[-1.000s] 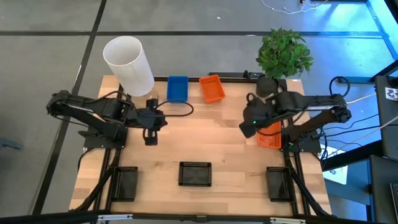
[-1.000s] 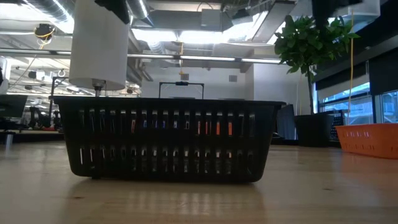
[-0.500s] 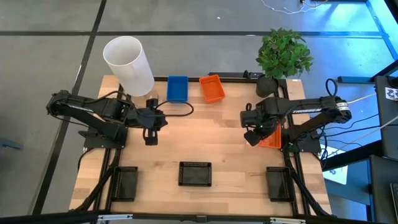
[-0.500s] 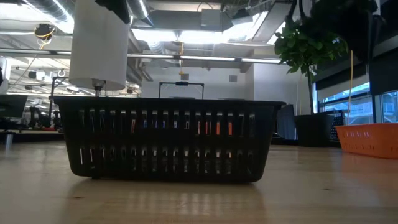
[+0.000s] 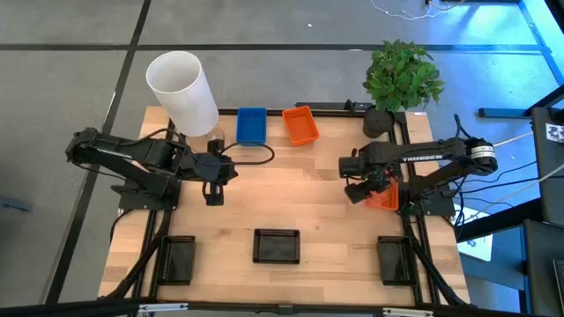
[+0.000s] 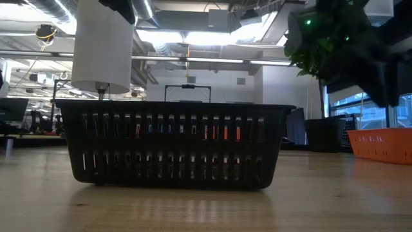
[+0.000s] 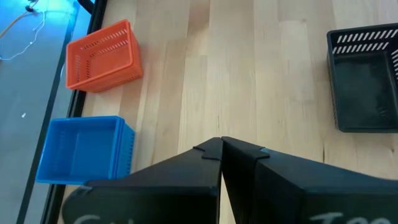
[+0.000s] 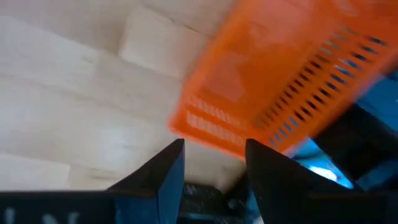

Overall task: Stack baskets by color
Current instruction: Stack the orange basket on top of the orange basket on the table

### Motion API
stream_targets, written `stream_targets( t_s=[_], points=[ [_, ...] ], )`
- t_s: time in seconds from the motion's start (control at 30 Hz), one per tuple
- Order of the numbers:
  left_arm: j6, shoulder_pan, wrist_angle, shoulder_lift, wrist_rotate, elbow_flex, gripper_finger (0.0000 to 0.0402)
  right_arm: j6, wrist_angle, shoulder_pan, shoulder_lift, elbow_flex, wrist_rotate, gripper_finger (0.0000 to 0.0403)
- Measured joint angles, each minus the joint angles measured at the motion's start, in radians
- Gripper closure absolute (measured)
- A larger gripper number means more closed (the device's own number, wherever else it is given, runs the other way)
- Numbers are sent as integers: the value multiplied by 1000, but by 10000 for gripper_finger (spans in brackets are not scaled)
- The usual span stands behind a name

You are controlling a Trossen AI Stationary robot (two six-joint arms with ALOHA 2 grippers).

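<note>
An orange basket [image 5: 385, 198] rests on its bottom at the table's right edge; in the right wrist view it [image 8: 280, 87] fills the space just beyond my fingers. My right gripper [image 5: 355, 191] hangs open [image 8: 214, 155] over that basket's left end, pointing steeply down, with nothing between its fingers. A blue basket [image 5: 251, 125] and a second orange basket [image 5: 300, 125] sit side by side at the far edge. Three black baskets [image 5: 176, 258] [image 5: 277, 246] [image 5: 395, 258] stand along the near edge. My left gripper [image 5: 211, 189] waits shut [image 7: 221, 146] above the table's left half.
A tall white cylinder [image 5: 181, 88] stands at the far left corner and a potted plant [image 5: 401, 75] at the far right. Bare wood lies across the table's middle [image 5: 282, 189]. In the low view the middle black basket [image 6: 177, 145] fills the foreground.
My right gripper has come down toward the orange basket at the table's right edge and has tipped to point more steeply downward. The baskets have stayed where they were.
</note>
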Motion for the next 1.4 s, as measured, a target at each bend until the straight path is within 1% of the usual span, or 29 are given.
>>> stream_targets(
  t_s=[0.1,0.3,0.5,0.63,1.0,1.13,1.4],
  points=[
    [0,0,0,0,0,0,401,-8,62,-21,0,-33,-6,233],
    [0,0,0,0,0,0,401,-8,77,-58,0,-66,4,233],
    [0,0,0,0,0,0,401,-11,138,-81,0,-69,38,233],
    [0,0,0,0,0,0,401,-10,140,-96,0,-69,83,233],
    [0,0,0,0,0,0,401,-18,137,-149,38,-69,104,233],
    [0,0,0,0,0,0,401,-31,138,-171,66,-69,135,233],
    [0,0,0,0,0,0,401,-37,142,-188,99,-69,138,233]
  ],
)
